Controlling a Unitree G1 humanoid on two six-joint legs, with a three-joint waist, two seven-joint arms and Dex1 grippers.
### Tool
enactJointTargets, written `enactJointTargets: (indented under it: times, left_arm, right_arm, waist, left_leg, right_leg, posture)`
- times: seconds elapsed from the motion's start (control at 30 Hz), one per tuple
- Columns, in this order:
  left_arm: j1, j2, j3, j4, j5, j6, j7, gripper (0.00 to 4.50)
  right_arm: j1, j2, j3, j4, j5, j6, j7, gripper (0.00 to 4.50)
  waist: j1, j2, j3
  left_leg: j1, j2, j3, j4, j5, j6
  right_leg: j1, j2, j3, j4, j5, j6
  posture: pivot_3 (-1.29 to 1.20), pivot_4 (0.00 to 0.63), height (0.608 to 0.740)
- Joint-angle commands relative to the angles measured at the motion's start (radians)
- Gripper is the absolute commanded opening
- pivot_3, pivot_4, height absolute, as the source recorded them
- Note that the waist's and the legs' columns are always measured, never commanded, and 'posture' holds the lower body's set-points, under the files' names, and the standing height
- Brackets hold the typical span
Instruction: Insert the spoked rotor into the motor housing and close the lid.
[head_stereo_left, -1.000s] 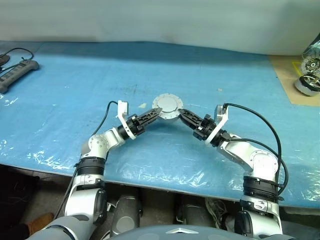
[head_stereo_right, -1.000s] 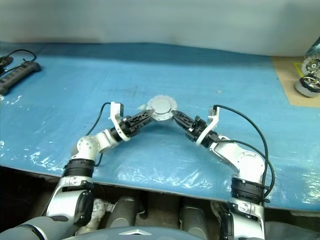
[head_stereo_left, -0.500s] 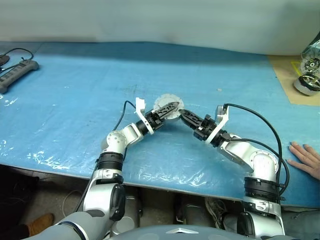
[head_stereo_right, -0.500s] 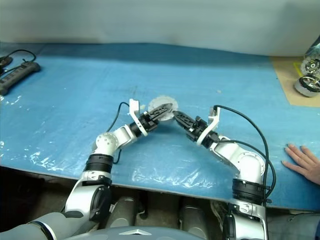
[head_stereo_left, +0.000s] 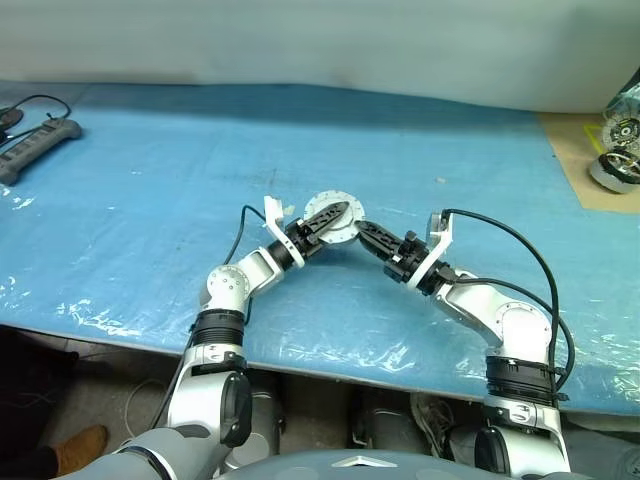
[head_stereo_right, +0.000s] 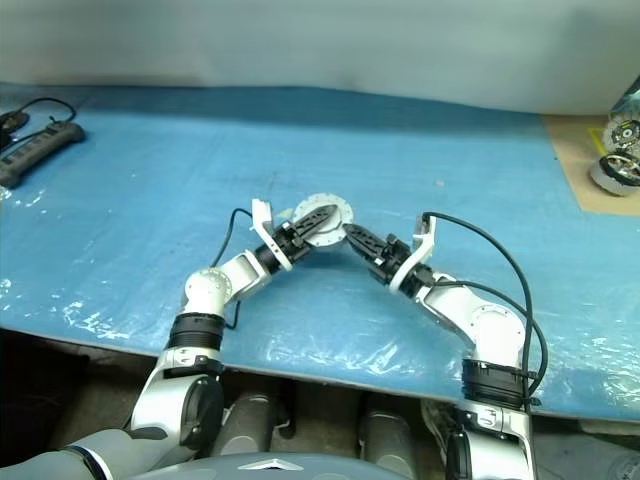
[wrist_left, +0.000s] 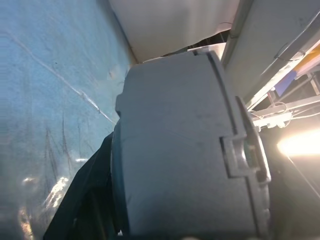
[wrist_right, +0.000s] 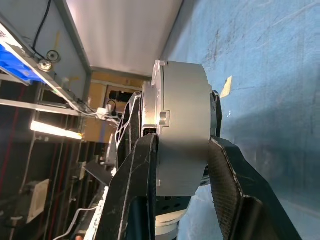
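The motor housing (wrist_right: 182, 135) is held a little above the blue table, with the plain grey lid (head_stereo_left: 338, 230) on top of it. My right gripper (head_stereo_left: 362, 228) is shut on the housing from the right, one finger on each flat face. My left gripper (head_stereo_left: 340, 213) comes in from the left and reaches across the lid's top face. Seen from the left wrist, the housing (wrist_left: 180, 160) sits very close. The spoked rotor is hidden.
A power strip (head_stereo_left: 35, 137) with its cable lies at the far left of the blue table (head_stereo_left: 150, 200). Larger motor units (head_stereo_left: 615, 165) stand on a brown board at the far right. A small tan scrap (wrist_right: 226, 87) lies on the table near the housing.
My left gripper has swung from the housing's left edge in over the lid. A person's hand showed at the table's front right half a second ago and is gone. The right gripper kept still.
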Motion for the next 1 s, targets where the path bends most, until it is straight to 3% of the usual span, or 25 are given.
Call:
enactJointTargets:
  times: [0.03, 0.07, 0.3, 0.63, 0.83, 1.0]
  left_arm:
    - [-0.03, 0.002, 0.001, -0.038, 0.003, -0.03, 0.021, 2.77]
    - [-0.04, -0.001, 0.011, -0.028, -0.003, -0.041, 0.027, 2.77]
    - [-0.072, -0.002, 0.007, 0.012, 0.024, -0.073, 0.073, 2.43]
    - [-0.172, 0.068, 0.104, 0.152, 0.065, -0.247, 0.099, 2.43]
    - [-0.234, 0.159, 0.134, 0.313, 0.143, -0.405, 0.096, 2.43]
    - [-0.235, 0.199, 0.14, 0.366, 0.164, -0.436, 0.06, 2.43]
  right_arm:
    - [-0.021, -0.01, -0.006, -0.065, -0.074, -0.065, 0.011, 1.12]
    - [-0.02, -0.009, -0.004, -0.064, -0.077, -0.065, 0.017, 1.12]
    - [-0.026, 0.011, -0.02, -0.038, -0.039, -0.062, 0.035, 3.47]
    - [-0.016, -0.012, -0.041, -0.032, -0.056, -0.068, 0.026, 3.47]
    - [0.015, -0.086, 0.015, -0.079, -0.254, -0.123, 0.079, 3.47]
    - [0.037, -0.099, 0.013, -0.103, -0.295, -0.122, 0.131, 3.47]
  waist:
    - [0.0, 0.0, 0.0]
    - [0.0, 0.0, 0.0]
    - [-0.002, 0.0, 0.0]
    - [-0.004, 0.0, 0.0]
    - [-0.002, 0.0, 0.0]
    - [0.006, -0.001, 0.001]
  left_leg:
    - [0.0, 0.0, 0.0, 0.0, 0.0, 0.0]
    - [0.0, 0.0, 0.0, 0.0, 0.0, 0.0]
    - [0.0, 0.0, 0.0, 0.0, 0.0, 0.0]
    - [-0.001, 0.0, -0.001, 0.001, -0.001, 0.001]
    - [-0.001, 0.0, -0.001, 0.001, -0.001, 0.001]
    - [-0.003, 0.0, -0.001, 0.001, -0.001, 0.002]
  right_leg:
    - [0.0, 0.0, 0.0, 0.0, 0.0, 0.0]
    - [0.0, 0.0, 0.0, 0.0, 0.0, 0.0]
    - [0.0, 0.0, 0.0, 0.0, 0.002, 0.003]
    - [0.0, 0.0, 0.0, 0.0, 0.002, 0.004]
    - [0.0, 0.0, 0.0, -0.001, 0.003, 0.005]
    - [0.0, -0.001, -0.002, -0.001, 0.003, 0.006]
  posture:
    - [0.0, 0.15, 0.74]
    - [0.0, 0.15, 0.74]
    - [0.0, 0.15, 0.74]
    - [0.0, 0.15, 0.74]
    - [0.0, 0.15, 0.74]
    - [0.0, 0.15, 0.74]
